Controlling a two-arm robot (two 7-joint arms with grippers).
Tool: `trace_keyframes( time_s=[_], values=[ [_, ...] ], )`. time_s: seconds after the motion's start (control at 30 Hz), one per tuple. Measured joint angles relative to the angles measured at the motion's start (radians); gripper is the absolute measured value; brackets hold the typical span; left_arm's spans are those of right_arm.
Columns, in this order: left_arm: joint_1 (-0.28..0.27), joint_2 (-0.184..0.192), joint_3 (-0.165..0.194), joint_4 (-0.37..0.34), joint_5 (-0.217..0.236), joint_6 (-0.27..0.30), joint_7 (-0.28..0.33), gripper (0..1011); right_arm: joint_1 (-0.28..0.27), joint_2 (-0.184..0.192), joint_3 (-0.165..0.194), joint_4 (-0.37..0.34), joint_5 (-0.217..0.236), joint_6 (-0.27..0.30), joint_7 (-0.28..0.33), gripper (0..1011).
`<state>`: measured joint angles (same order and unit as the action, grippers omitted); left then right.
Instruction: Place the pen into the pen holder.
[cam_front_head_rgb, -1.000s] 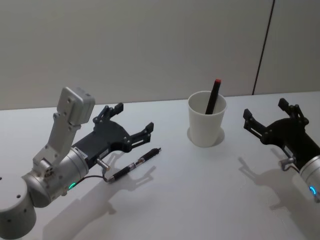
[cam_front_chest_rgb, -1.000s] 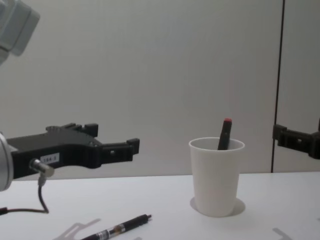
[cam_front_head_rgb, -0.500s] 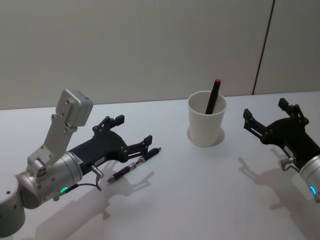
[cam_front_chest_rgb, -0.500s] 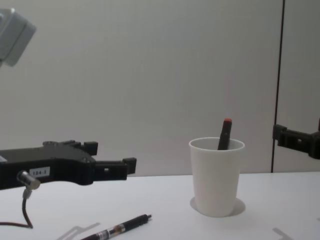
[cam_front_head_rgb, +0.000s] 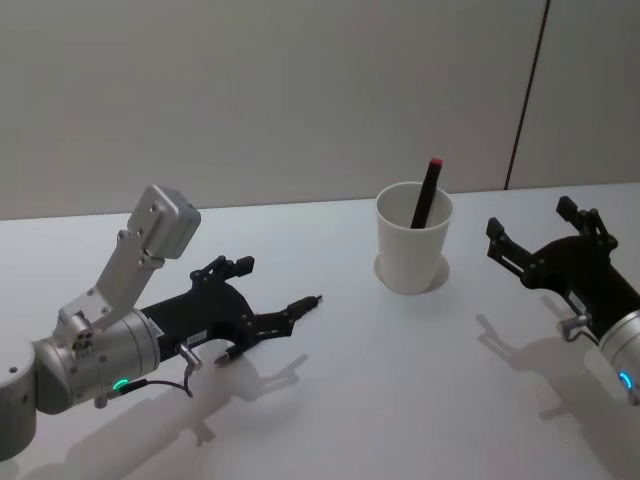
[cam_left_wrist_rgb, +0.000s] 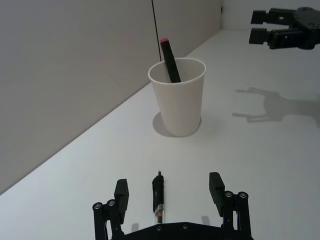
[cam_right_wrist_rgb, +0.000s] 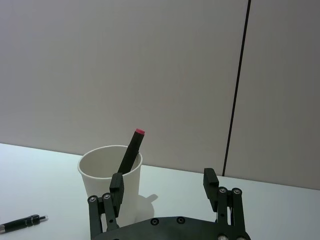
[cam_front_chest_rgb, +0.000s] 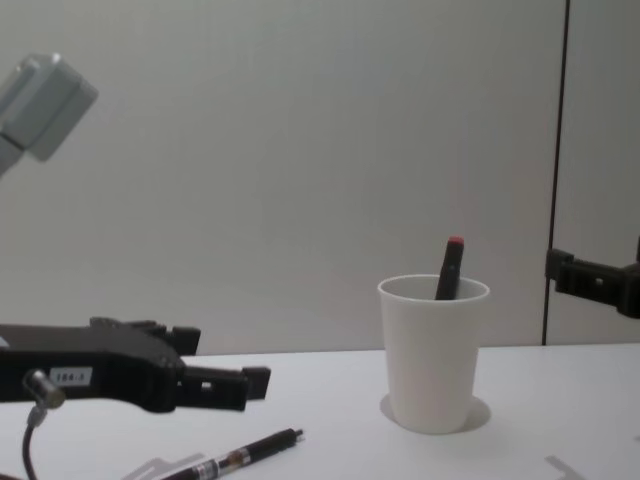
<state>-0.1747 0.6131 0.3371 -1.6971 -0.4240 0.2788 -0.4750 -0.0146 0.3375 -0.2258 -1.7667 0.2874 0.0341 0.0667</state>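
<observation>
Left gripper (cam_front_head_rgb: 268, 290) wide open, empty, still above the slim black pen (cam_front_head_rgb: 305, 302) lying flat on the table, lower left of head view. Risk: an off-centre close rolls it away. The white tapered paper cup (cam_front_head_rgb: 412, 250), centre, would tip easily. Right gripper (cam_front_head_rgb: 531, 220) open, idle at right edge.

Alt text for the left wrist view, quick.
The left gripper, open, is still above the black pen lying on the white table, fingers not touching it. Beyond stands the white paper cup with a red-capped pen leaning inside; the right gripper hangs open farther off.
</observation>
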Motion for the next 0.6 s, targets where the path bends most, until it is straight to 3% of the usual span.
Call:
trace_keyframes(
  time_s=[0.6],
  values=[
    [-0.017, 0.01, 0.007, 0.024, 0.034, 0.135, -0.047, 1001, 0.0, 0.0, 0.0, 0.0, 0.0, 0.0, 0.0, 1001]
  ],
)
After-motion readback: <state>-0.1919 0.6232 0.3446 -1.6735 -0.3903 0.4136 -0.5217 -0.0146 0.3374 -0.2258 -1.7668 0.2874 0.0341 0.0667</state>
